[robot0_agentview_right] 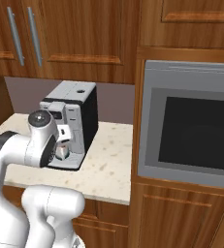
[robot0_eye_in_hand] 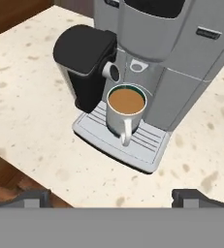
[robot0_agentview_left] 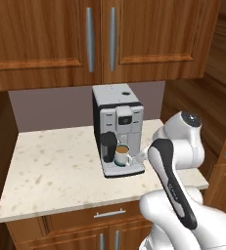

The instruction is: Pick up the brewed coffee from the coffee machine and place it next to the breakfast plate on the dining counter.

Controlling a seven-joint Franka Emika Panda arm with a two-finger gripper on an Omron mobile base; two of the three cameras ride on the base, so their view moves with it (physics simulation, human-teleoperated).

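Mug (robot0_eye_in_hand: 125, 112): white, filled with brown coffee, standing upright on the drip tray (robot0_eye_in_hand: 147, 147) of the coffee machine (robot0_agentview_left: 117, 128); its handle points toward the near edge of the bench.
Coffee machine: silver and black box, set against the back wall on the speckled bench (robot0_agentview_left: 56, 168); a black block (robot0_eye_in_hand: 84, 60) sits on its left side, just beside the mug.
Spout: directly above the mug, apart from the rim.
Gripper (robot0_eye_in_hand: 111, 199): released, the jaws spread wide; the two dark fingertips (robot0_eye_in_hand: 28, 198) stand on either side of the view, near the front edge of the bench and well short of the mug; nothing is between them.
Arm (robot0_agentview_left: 175, 166): white, bent in front of the machine's right side.
Cabinets (robot0_agentview_left: 100, 44): wooden, with steel handles, above the machine.
Oven (robot0_agentview_right: 188, 131): built into the wooden wall right of the bench.
Drawer (robot0_agentview_left: 109, 214): below the bench, with a silver handle.
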